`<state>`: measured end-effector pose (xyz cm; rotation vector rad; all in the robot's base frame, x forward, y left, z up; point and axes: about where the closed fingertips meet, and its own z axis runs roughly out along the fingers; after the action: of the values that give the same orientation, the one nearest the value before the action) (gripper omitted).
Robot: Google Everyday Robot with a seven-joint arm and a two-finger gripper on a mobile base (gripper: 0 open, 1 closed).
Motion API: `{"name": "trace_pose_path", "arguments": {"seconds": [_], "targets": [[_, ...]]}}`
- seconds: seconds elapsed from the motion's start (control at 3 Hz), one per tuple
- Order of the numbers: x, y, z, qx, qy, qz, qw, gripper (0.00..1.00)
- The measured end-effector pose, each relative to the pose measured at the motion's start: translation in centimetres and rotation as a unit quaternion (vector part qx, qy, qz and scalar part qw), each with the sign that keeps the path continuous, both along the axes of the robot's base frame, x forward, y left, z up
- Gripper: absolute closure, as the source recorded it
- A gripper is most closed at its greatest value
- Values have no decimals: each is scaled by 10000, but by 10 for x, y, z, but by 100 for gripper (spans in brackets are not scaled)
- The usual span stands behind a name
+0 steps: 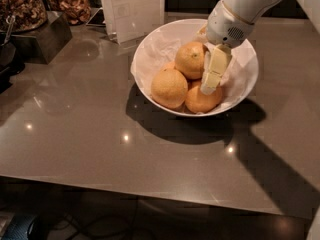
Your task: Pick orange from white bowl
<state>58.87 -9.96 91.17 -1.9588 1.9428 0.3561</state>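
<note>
The white bowl (pixel 150 49), lined with crumpled white paper, stands at the back middle of the grey table. It holds several fruits. The orange (pixel 189 60) with a small dark stem dot lies at the back. A second yellow-orange fruit (pixel 169 88) lies at the front left. A deeper-orange, smoother fruit (pixel 200 102) lies at the front right. My gripper (pixel 211 79) reaches down into the bowl from the upper right. It hangs just right of the orange and over the deeper-orange fruit, partly hiding it.
A white upright sign (pixel 132 9) stands just behind the bowl on the left. A dark box (pixel 37 36) and trays of dried snacks (pixel 75 6) fill the back left corner. The table's front edge (pixel 150 191) runs across the bottom.
</note>
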Motion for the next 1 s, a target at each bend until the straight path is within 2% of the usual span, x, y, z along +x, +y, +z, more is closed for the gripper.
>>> {"name": "trace_pose_path", "arguments": {"seconds": [0.33,0.67,1.0], "targets": [[6,7,-3,157,33,-114,9998,0],[6,7,-3,157,33,-114,9998,19],[6,7,-3,157,33,-114,9998,42]]}}
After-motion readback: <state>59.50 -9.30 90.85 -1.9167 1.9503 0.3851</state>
